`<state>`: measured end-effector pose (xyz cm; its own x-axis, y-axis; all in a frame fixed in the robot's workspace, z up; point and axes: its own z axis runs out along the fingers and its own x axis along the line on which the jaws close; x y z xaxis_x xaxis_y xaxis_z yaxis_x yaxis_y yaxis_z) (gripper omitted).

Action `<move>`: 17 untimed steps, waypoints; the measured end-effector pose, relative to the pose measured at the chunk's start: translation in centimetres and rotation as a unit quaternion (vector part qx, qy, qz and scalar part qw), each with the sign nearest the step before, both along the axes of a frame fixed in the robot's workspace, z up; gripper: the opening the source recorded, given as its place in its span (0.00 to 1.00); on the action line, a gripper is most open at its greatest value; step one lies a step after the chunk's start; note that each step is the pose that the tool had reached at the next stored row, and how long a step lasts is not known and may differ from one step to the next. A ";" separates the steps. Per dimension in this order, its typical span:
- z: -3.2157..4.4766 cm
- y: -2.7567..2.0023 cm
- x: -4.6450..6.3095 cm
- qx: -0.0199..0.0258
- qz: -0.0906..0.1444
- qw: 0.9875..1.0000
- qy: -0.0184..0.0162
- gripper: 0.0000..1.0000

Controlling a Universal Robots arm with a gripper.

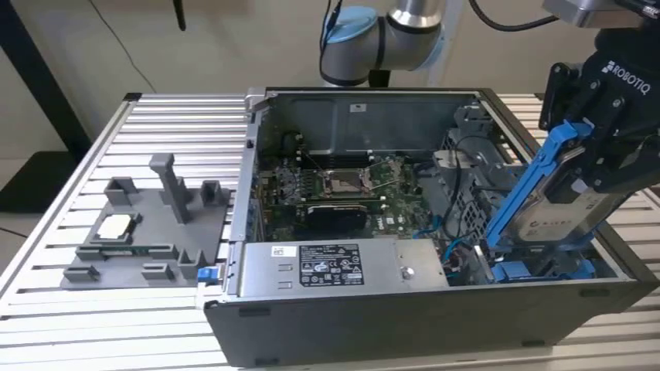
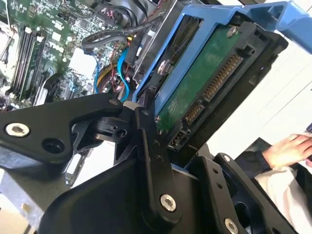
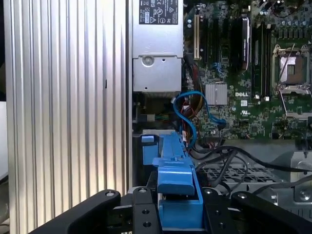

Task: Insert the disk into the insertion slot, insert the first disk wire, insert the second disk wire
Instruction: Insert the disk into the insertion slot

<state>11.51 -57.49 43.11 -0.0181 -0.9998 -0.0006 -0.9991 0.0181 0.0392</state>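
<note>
Gripper (image 1: pixel 596 158) pinching the disk (image 1: pixel 565 210), tilted just above the insertion slot (image 1: pixel 521 272) at the exterior view's right of the computer case (image 1: pixel 413 328); first step apparently in hand, disk not yet squared to the slot

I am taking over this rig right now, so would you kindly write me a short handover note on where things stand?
Gripper: shut on the disk, which sits in its blue carrier.
Disk: tilted, with its lower end at the insertion slot in the case corner on the exterior view's right. Its upper end stands above the case rim.
Done: the disk is picked up and at the slot.
Left: the disk is not seated. Its connector edge is bare, so neither wire is in. A blue cable lies loose inside the case.
</note>
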 end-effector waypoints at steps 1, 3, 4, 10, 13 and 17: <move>-0.18 0.00 0.1 0.000 0.000 1.000 0.000 0.33; -0.45 0.00 0.2 0.002 0.000 1.000 0.000 0.33; -0.58 0.00 0.3 0.002 0.000 1.000 0.000 0.33; -1.46 0.00 0.6 0.007 0.000 1.000 0.000 0.33; -1.96 0.00 0.7 0.009 0.000 1.000 0.000 0.33; -2.58 0.00 0.7 0.010 0.000 1.000 0.000 0.33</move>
<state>12.20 -57.50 40.54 -0.0181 -0.9996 -0.0209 -0.9991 0.0172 0.0396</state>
